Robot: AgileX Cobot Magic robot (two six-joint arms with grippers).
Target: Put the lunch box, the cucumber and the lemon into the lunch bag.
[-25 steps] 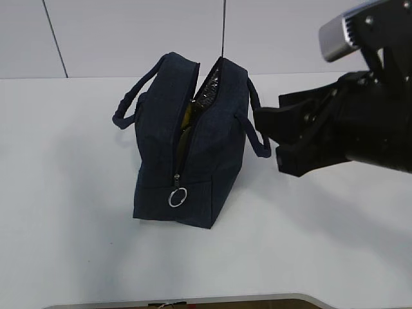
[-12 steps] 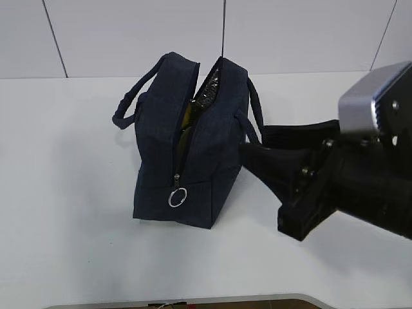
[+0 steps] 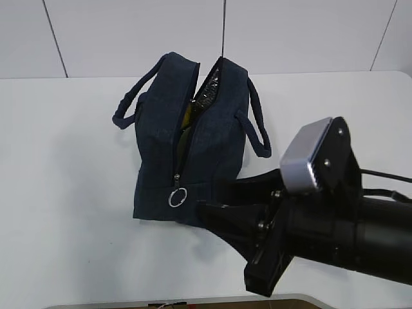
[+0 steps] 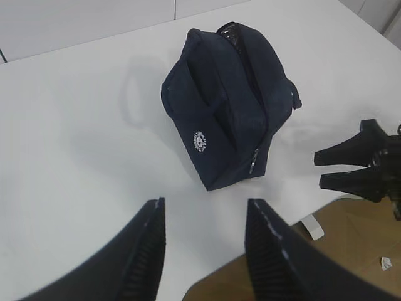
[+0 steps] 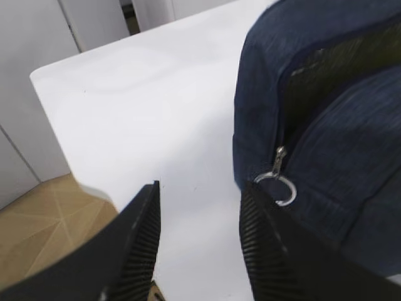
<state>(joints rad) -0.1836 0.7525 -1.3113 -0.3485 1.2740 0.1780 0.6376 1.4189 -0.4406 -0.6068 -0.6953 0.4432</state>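
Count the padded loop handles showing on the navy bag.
2: one handle arches off the left side of the dark navy fabric bag, the other handle hangs off its right side. None appears hidden.

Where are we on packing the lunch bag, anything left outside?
No lunch box, cucumber or lemon lies on the table; something yellow shows through the lunch bag opening. Both claws are empty: the right claw is beside the zipper ring, the left claw back. The bag is unzipped.
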